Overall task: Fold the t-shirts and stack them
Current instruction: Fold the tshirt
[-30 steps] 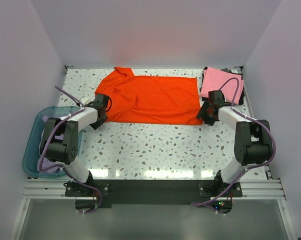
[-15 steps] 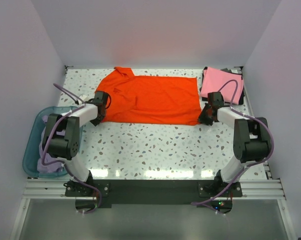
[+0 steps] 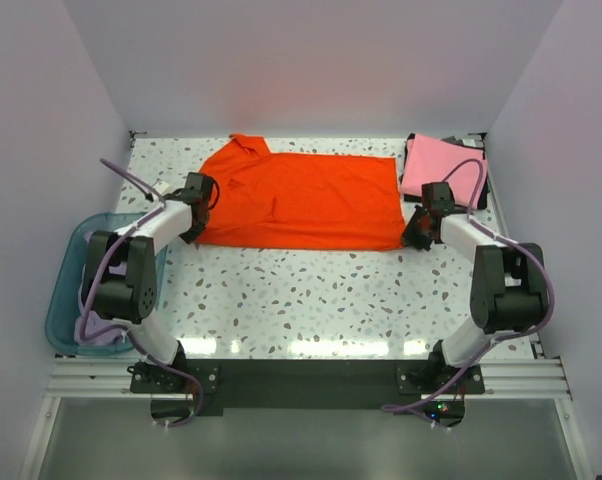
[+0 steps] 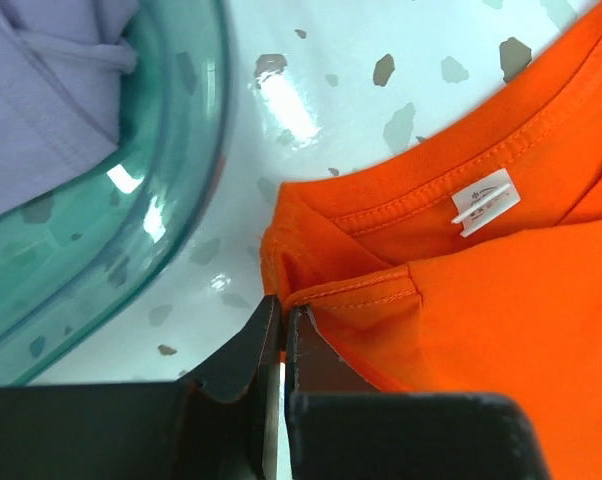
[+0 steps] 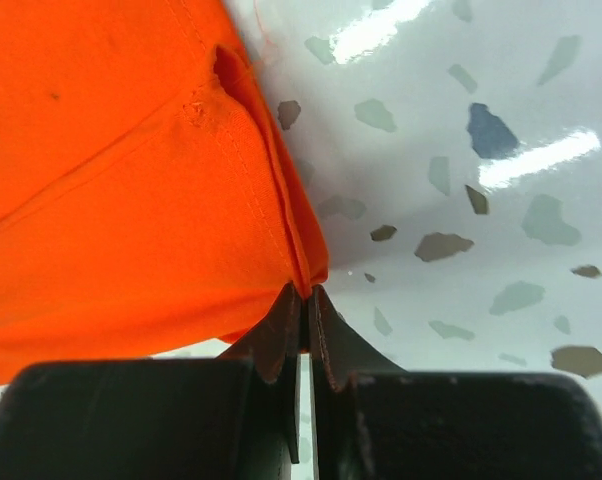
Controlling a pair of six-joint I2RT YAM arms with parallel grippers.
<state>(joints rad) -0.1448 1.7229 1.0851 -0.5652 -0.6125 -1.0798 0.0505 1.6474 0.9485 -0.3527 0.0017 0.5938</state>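
The bright orange-red t-shirt (image 3: 301, 198) lies spread flat across the back of the table. My left gripper (image 3: 201, 206) sits at its left edge. In the left wrist view that gripper (image 4: 283, 306) is shut on a fold of the orange cloth (image 4: 501, 320) beside the collar and its white label (image 4: 486, 200). At the shirt's near right corner, my right gripper (image 3: 412, 234) is shut on the hemmed corner (image 5: 306, 292) of the orange shirt (image 5: 111, 180). A folded pink t-shirt (image 3: 441, 167) rests at the back right. The pale lavender t-shirt (image 4: 41, 90) lies in the basin.
A translucent teal basin (image 3: 63, 285) stands at the table's left edge, its rim (image 4: 171, 200) close to my left gripper. White walls enclose the back and both sides. Speckled tabletop (image 3: 311, 290) stretches between the orange shirt and the arm bases.
Both grippers have gone from open to shut on the orange shirt's edges. The left gripper moved back along the shirt's left edge; the right stayed at the corner.
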